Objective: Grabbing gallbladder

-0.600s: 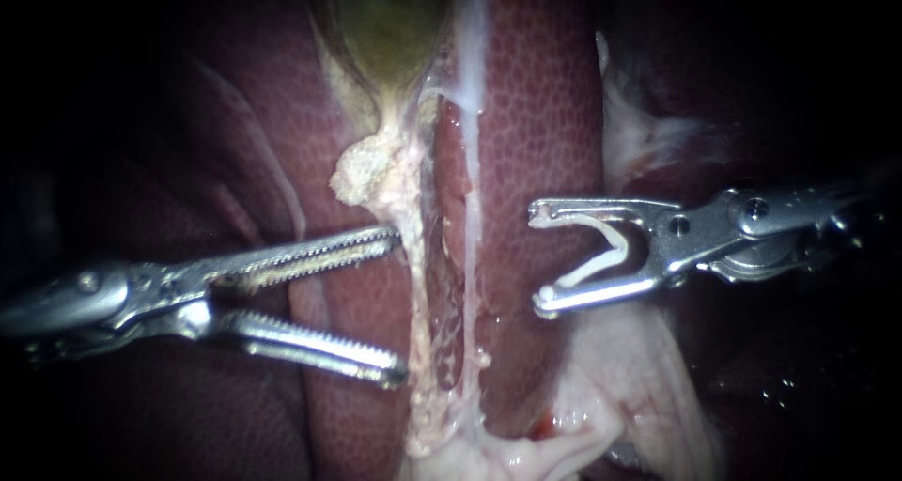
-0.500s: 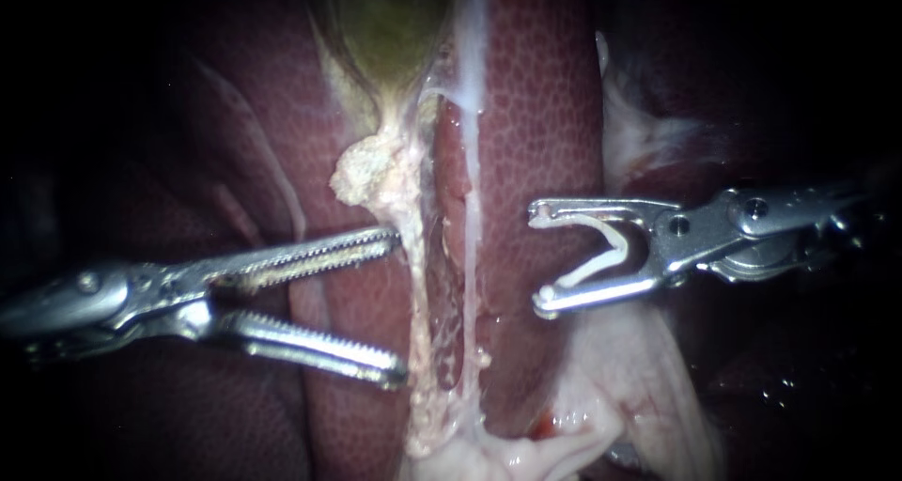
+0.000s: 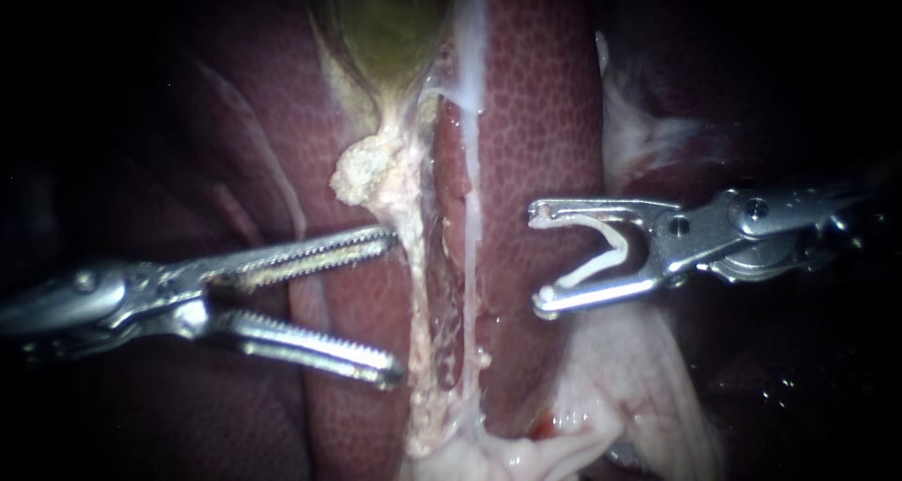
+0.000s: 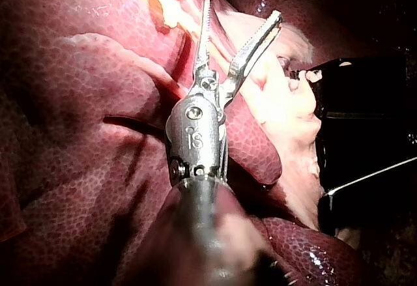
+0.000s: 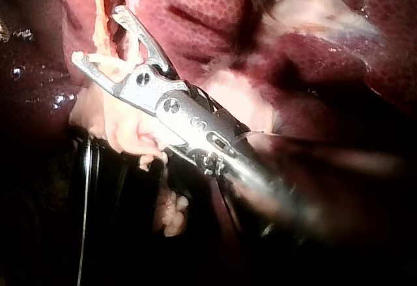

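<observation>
left instrument (image 3: 396, 307): jaws released beside pale strand (image 3: 418, 284) below gallbladder (image 3: 390, 21), seemingly poised to grab | right instrument (image 3: 537, 257): jaws cradle clip (image 3: 606, 251), parked clear

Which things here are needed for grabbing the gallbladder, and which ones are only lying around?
For the job:
gallbladder
left instrument, open beside the pale strand below the gallbladder

Just there, it seems:
liver
right instrument, holding a clip, apart from the gallbladder
</observation>
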Tool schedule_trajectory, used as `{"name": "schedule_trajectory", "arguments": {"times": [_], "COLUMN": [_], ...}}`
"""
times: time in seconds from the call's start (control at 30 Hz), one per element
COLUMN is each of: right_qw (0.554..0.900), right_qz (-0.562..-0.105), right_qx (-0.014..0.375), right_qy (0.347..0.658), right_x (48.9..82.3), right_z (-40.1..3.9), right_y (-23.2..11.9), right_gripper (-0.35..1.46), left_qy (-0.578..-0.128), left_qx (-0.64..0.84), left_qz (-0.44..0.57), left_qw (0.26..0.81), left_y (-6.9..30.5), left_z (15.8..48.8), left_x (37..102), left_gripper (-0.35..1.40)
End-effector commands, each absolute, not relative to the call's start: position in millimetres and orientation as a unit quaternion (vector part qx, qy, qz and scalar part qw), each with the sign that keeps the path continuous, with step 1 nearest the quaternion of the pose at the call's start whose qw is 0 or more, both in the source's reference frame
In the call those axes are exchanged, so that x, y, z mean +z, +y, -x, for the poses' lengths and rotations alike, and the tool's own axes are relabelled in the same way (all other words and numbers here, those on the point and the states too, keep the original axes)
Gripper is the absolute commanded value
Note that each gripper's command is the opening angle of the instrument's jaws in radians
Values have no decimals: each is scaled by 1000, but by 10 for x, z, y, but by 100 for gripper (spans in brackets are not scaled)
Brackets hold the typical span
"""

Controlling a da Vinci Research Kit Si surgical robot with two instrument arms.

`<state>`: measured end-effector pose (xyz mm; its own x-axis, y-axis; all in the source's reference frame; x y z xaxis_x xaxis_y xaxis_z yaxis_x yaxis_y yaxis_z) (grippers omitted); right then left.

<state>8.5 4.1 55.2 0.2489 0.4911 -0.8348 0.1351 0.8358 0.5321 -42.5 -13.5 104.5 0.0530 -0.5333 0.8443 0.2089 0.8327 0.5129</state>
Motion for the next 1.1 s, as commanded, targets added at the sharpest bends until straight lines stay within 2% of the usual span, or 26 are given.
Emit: {"name": "schedule_trajectory", "arguments": {"times": [0.03, 0.5, 0.97, 1.1], "right_qw": [746, 746, 746, 746], "right_qz": [-261, -261, -260, -260], "right_qx": [119, 119, 119, 119], "right_qy": [601, 601, 601, 601], "right_x": [552, 552, 552, 552], "right_z": [-85, -85, -86, -86], "right_y": [41, 41, 41, 41], "right_gripper": [60, 60, 60, 60], "left_qy": [-636, -624, -621, -621], "left_qx": [-263, -291, -296, -296], "left_qz": [-126, -107, -100, -97], "left_qw": [715, 717, 719, 719], "left_y": [-132, -79, -60, -59], "left_z": [422, 371, 380, 387], "left_x": [1043, 1022, 1043, 1057], "left_gripper": [71, 71, 71, 66]}}
